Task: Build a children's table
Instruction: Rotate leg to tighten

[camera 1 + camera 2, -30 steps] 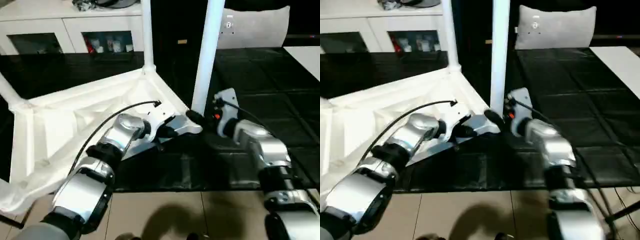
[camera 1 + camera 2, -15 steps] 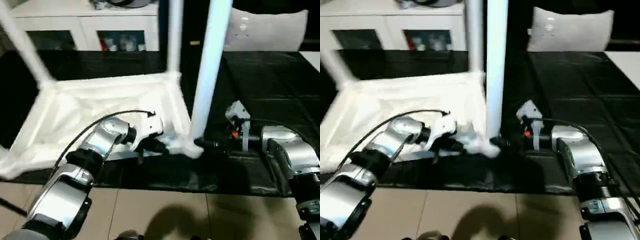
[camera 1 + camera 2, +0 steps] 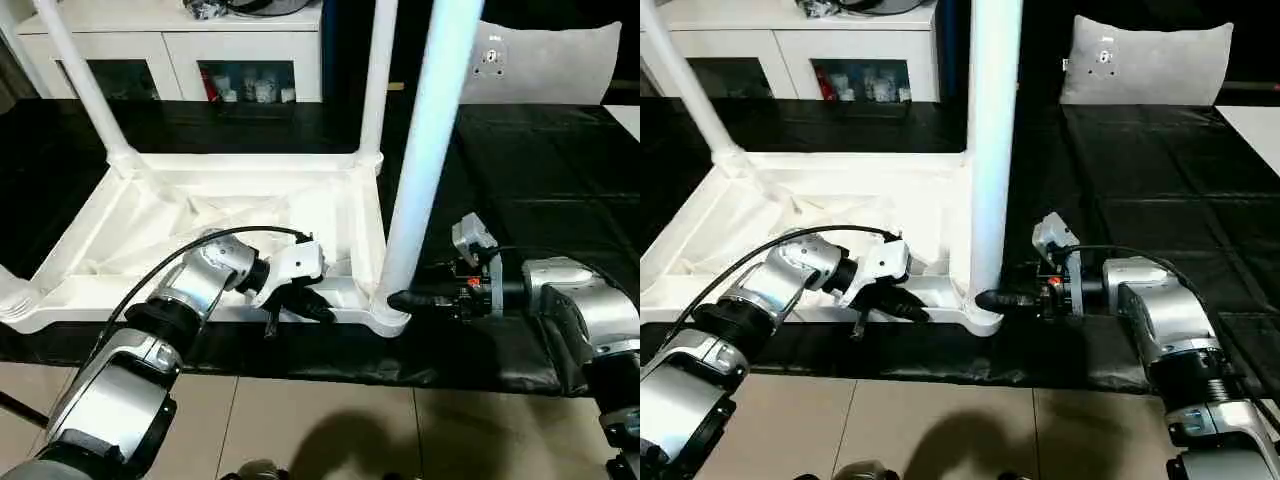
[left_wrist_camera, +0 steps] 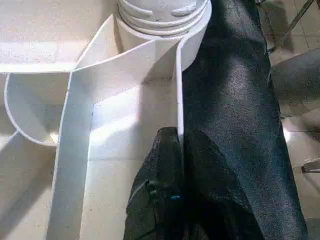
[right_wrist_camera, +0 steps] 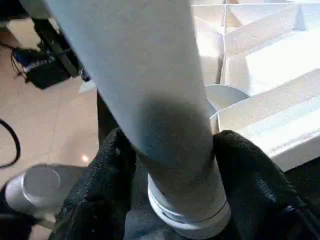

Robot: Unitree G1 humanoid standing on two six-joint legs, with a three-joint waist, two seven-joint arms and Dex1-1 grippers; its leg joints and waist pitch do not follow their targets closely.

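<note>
From the head cameras: the table top [image 3: 200, 225] has swung round since a second ago. It lay skewed across the black desk [image 3: 520, 170]; now its long side runs square along the near edge, ribbed underside up, near the desk's front edge. Three legs rise from its sockets, long axes upright, and the near leg [image 3: 425, 150] still has a slight lean. That looks like a leg being seated and steadied.

Left wrist view: the left hand [image 4: 181, 137] is clenched on the thin rim wall [image 4: 179, 90] of the top, just beside the corner socket [image 4: 162, 20], pinning the top.

Right wrist view: the right hand [image 5: 172, 165] has narrowed around the leg's foot, one finger [image 5: 110, 160] on each side of the tube, hugging it just above the collar. A firm grasp I cannot confirm.
</note>
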